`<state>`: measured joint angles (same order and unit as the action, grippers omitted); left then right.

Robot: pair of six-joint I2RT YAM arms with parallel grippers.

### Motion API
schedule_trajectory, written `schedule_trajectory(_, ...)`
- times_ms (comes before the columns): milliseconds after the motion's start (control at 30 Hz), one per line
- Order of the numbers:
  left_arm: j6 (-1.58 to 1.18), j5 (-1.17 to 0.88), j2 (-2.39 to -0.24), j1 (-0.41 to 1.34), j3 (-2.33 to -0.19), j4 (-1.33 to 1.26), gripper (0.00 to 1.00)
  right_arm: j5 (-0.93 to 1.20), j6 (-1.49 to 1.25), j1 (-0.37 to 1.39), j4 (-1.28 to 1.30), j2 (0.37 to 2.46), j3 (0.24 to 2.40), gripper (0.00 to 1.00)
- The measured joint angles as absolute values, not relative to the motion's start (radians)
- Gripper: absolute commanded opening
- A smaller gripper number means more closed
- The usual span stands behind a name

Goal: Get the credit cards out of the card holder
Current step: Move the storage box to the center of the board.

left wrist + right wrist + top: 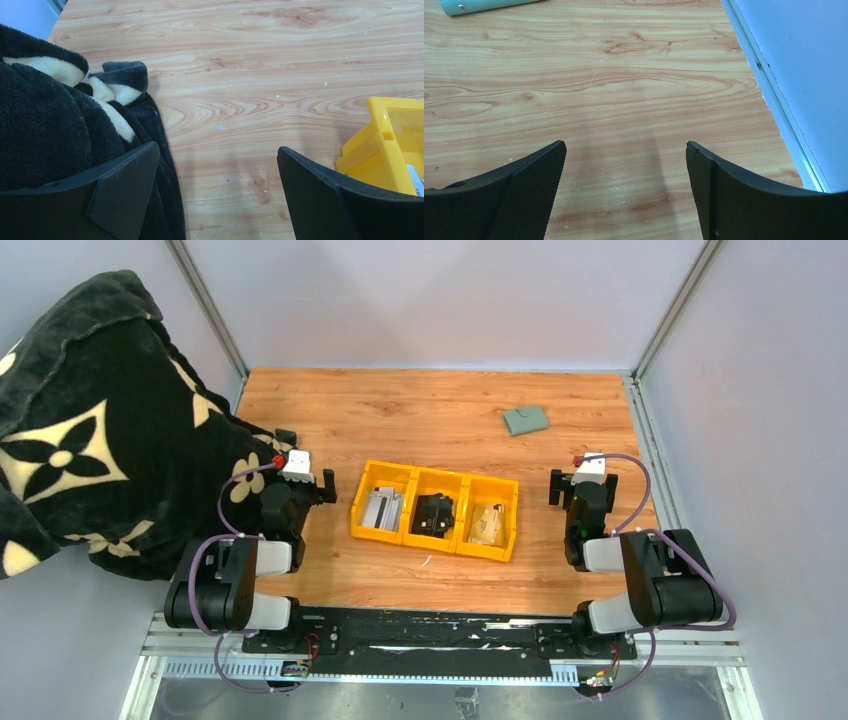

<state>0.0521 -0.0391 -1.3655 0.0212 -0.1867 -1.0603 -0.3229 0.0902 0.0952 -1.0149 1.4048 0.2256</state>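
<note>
The sage-green card holder [525, 420] lies closed on the wooden table at the far right; its edge with a metal snap shows at the top left of the right wrist view [489, 5]. No credit cards show outside it. My left gripper [297, 480] is open and empty, low over the table left of the yellow tray; in its wrist view [218, 150] bare wood and the blanket's edge lie between the fingers. My right gripper [583, 480] is open and empty right of the tray, well short of the holder; its wrist view [625, 145] shows bare wood too.
A yellow three-compartment tray [365, 508] sits mid-table with silver-grey, black and tan items; its corner shows in the left wrist view [385, 145]. A black-and-cream blanket [90, 440] drapes over the left side, touching my left finger [120, 190]. A wall rail [774, 95] runs along the right.
</note>
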Motion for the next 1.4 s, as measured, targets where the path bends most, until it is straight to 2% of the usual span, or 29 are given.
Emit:
schedule_trajectory(600, 0.052, -0.041, -1.361, 0.021, -0.189, -1.048, 1.0, -0.323, 0.09, 0.095, -1.016, 1.405, 0.226, 0.93)
schedule_trajectory(767, 0.058, -0.042, -1.261, 0.021, -0.28, -0.835, 1.0, -0.355, 0.081, 0.095, -0.931, 1.339, 0.242, 0.93)
schedule_trajectory(967, 0.103, -0.04, -1.15, 0.014, -0.408, -0.596, 1.0, -0.415, 0.009, 0.093, -0.732, 1.133, 0.314, 0.94)
schedule_trajectory(1100, 0.101, -0.064, -1.102, -0.036, -0.513, -0.376, 1.0, -0.373, -0.062, 0.075, -0.606, 1.016, 0.378, 0.94)
schedule_trajectory(1167, 0.09, -0.086, -1.087, -0.07, -0.588, -0.261, 1.0, -0.339, -0.122, 0.065, -0.534, 1.011, 0.431, 0.94)
schedule_trajectory(1233, 0.072, -0.11, -1.068, -0.096, -0.657, -0.168, 1.0, -0.333, -0.235, 0.051, -0.423, 1.024, 0.501, 1.0)
schedule_trajectory(1400, 0.041, -0.17, -0.992, -0.137, -0.746, -0.001, 1.0, -0.225, -0.492, -0.053, -0.159, 1.094, 0.648, 0.98)
